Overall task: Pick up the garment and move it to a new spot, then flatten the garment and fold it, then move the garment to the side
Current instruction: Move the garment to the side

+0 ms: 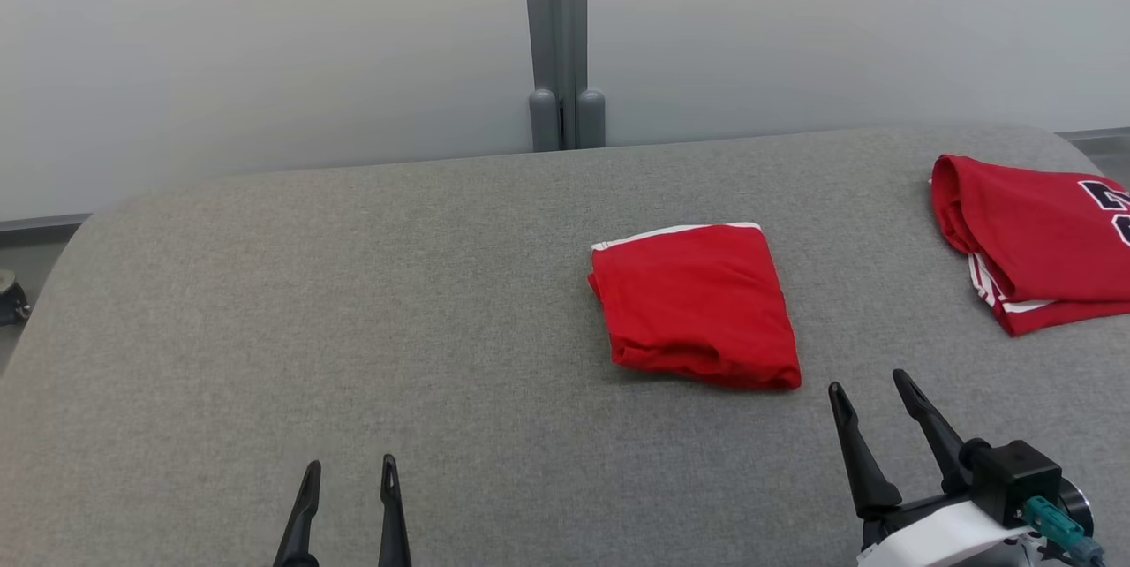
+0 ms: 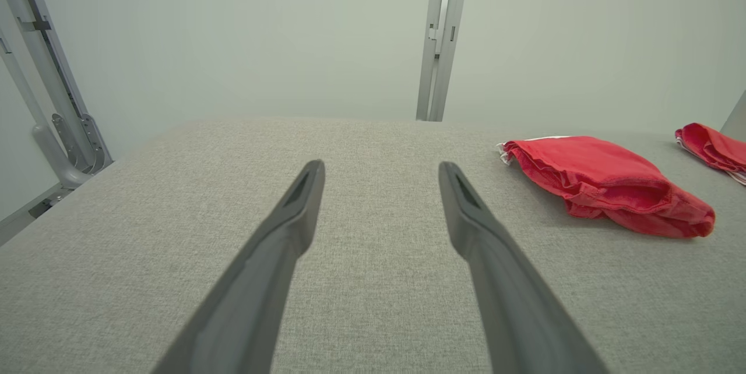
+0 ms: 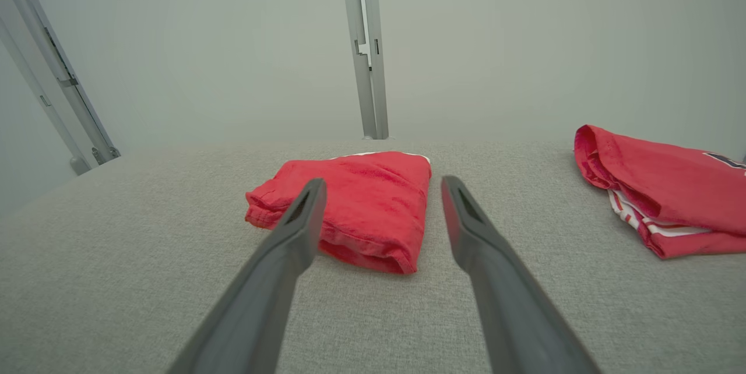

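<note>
1. Our left hand (image 1: 350, 461) hovered low over the desk (image 1: 353, 284), fingers spread, holding nothing.
2. Our right hand (image 1: 867, 380), also released and empty, pointed forward, with the folded red garment (image 1: 697, 302) lying mid-desk.

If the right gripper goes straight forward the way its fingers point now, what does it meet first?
That can't be told: the folded red garment lies ahead of the open right gripper on the grey table, but depth is unclear, so it might touch the garment or the table first, or pass over both.

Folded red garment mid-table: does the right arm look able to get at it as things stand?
Probably yes: the right gripper sits just short of the folded red garment, jaws open, with nothing but bare grey table between them.
</note>
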Tool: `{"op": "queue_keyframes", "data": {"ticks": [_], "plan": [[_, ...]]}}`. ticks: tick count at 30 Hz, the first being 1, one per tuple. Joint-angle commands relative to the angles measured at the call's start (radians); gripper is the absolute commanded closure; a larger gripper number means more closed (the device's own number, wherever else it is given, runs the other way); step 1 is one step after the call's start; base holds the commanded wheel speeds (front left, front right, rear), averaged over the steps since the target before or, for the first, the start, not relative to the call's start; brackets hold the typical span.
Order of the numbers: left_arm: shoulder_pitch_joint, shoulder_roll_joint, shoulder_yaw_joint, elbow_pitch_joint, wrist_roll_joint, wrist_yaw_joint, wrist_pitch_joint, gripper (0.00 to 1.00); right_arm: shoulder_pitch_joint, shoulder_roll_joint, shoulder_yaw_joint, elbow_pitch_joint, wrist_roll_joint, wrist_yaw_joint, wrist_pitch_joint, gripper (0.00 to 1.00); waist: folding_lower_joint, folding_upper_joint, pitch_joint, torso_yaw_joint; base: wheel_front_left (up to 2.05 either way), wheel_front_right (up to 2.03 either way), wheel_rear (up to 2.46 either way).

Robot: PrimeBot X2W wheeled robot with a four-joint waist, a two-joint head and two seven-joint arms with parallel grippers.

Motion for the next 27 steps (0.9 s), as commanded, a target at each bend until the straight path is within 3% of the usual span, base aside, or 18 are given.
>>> {"op": "queue_keyframes", "data": {"ticks": [1,10,15,22,27], "plan": [[-0.012,0.002,-0.003,0.006,0.01,-0.004,-0.003,0.0,0.005,0.001,-0.006,-0.004,-0.004,-0.001,-0.003,0.0,0.0,0.0,0.005,0.007,0.0,0.0,0.0],[-0.032,0.002,-0.042,0.016,0.029,-0.029,-0.003,0.0,-0.067,0.001,-0.033,0.039,0.064,-0.001,-0.003,0.0,0.0,0.0,0.046,0.027,0.0,0.0,0.0],[-0.065,0.002,-0.07,0.011,0.041,-0.039,-0.003,0.0,-0.202,-0.046,-0.001,0.197,0.221,-0.001,0.003,0.0,0.0,0.0,0.105,0.038,0.0,0.0,0.0],[-0.138,0.002,-0.101,-0.004,0.031,-0.049,-0.003,0.0,-0.468,-0.154,0.093,0.377,0.505,-0.001,0.188,0.0,0.0,0.0,0.216,0.066,0.0,0.0,0.0],[-0.183,0.002,-0.127,-0.012,0.02,-0.046,-0.003,0.0,-0.607,-0.211,0.12,0.518,0.676,-0.001,0.409,0.0,0.0,0.0,0.269,0.089,0.0,0.0,0.0]]}}
